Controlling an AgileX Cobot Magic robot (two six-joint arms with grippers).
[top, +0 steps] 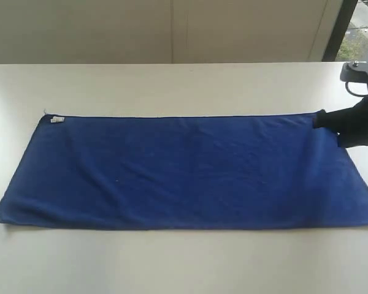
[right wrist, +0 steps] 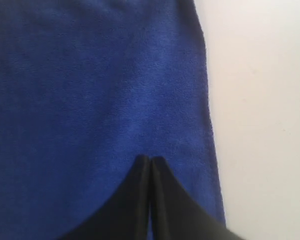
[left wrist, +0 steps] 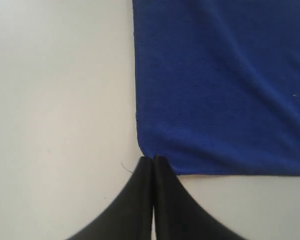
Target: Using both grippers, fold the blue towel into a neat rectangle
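- Left black narrow-fingered gripper [left wrist: 153, 160]: fingers pressed together, tips meeting.
- Right black narrow-fingered gripper [right wrist: 151, 160]: fingers pressed together too; its black arm [top: 359, 125] enters from the right.

White table [top: 172, 86]; pale wall panels [top: 233, 30] behind; window [top: 365, 27] far right.

1. The towel [left wrist: 220, 85] lies flat on the pale table [left wrist: 60, 100], with one rounded corner in sight.
2. The left gripper [left wrist: 153, 159] is closed, its black tips meeting high above the table.
3. They do not pinch the cloth.
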